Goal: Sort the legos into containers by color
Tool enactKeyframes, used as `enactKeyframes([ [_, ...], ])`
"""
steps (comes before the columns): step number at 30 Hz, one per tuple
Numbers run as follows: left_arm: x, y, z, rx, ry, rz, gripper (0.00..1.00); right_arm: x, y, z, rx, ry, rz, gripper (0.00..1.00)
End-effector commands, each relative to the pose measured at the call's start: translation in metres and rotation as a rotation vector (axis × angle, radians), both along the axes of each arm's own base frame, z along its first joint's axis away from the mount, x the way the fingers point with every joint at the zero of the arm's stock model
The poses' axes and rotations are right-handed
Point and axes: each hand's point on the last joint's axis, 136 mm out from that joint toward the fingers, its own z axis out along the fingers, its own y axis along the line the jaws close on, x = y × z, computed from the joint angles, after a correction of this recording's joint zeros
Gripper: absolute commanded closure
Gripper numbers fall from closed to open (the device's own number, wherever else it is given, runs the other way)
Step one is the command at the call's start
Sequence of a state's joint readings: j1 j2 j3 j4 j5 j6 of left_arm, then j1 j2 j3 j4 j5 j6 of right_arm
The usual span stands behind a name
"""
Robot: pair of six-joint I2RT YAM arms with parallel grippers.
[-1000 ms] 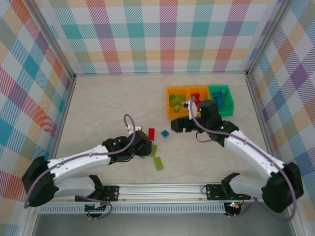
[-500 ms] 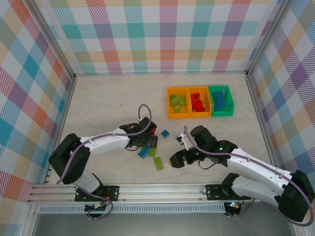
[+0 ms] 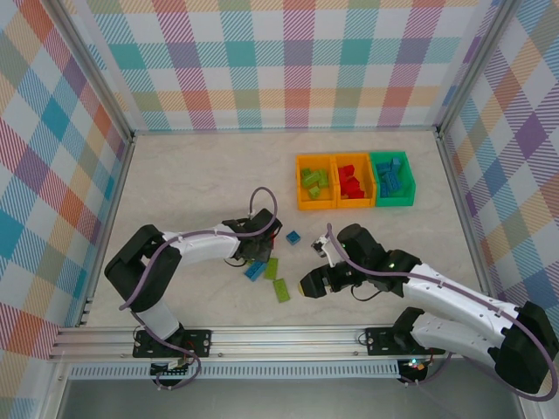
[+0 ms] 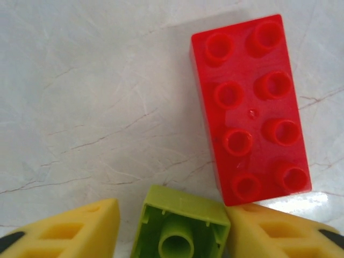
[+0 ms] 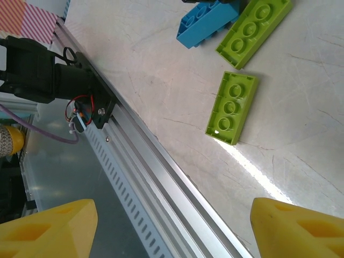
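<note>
The left gripper (image 3: 261,250), closing on a small green brick (image 4: 180,228), hovers just short of the red brick (image 4: 250,107). The right gripper (image 5: 174,228), wide open and empty, has swung back from the bins (image 3: 335,182) to the loose green brick (image 5: 232,107), likely its next pick.

The left arm bends sharply at the elbow, its gripper (image 3: 260,250) low, with fingers (image 4: 80,231) closing on a lime brick (image 4: 183,215). The right arm stretches leftward, its gripper (image 3: 307,286) raised, with fingers (image 5: 48,226) spread wide.

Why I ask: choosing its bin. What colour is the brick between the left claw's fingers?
Lime green brick; see left wrist view.
</note>
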State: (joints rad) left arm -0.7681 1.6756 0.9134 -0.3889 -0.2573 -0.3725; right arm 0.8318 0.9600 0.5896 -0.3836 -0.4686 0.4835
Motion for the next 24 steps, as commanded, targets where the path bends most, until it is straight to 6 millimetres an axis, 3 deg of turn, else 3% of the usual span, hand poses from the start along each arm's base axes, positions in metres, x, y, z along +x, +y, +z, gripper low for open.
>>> enactKeyframes([
  [1,0.008,0.010,0.003,0.020,-0.029,0.045,0.55,0.004,0.001,0.004,0.007,-0.025,-0.012,0.24],
  [7,0.010,0.020,0.016,0.023,-0.071,0.073,0.75,0.013,-0.003,0.006,-0.016,-0.069,-0.057,0.23],
  [10,0.015,0.025,0.048,0.014,-0.149,0.086,0.76,0.019,-0.008,0.013,-0.012,-0.120,-0.094,0.19],
  [13,0.021,0.019,0.097,-0.077,-0.244,0.076,0.76,0.029,-0.017,0.023,0.001,-0.199,-0.164,0.18],
  [19,0.037,-0.067,0.188,-0.432,-0.432,-0.069,0.76,0.062,-0.048,0.047,0.017,-0.388,-0.406,0.16],
  [21,0.050,-0.093,0.200,-0.432,-0.476,-0.107,0.76,0.064,-0.056,0.057,0.042,-0.431,-0.448,0.15],
  [24,0.082,-0.126,0.200,-0.425,-0.500,-0.109,0.80,0.062,-0.061,0.064,0.074,-0.451,-0.465,0.14],
])
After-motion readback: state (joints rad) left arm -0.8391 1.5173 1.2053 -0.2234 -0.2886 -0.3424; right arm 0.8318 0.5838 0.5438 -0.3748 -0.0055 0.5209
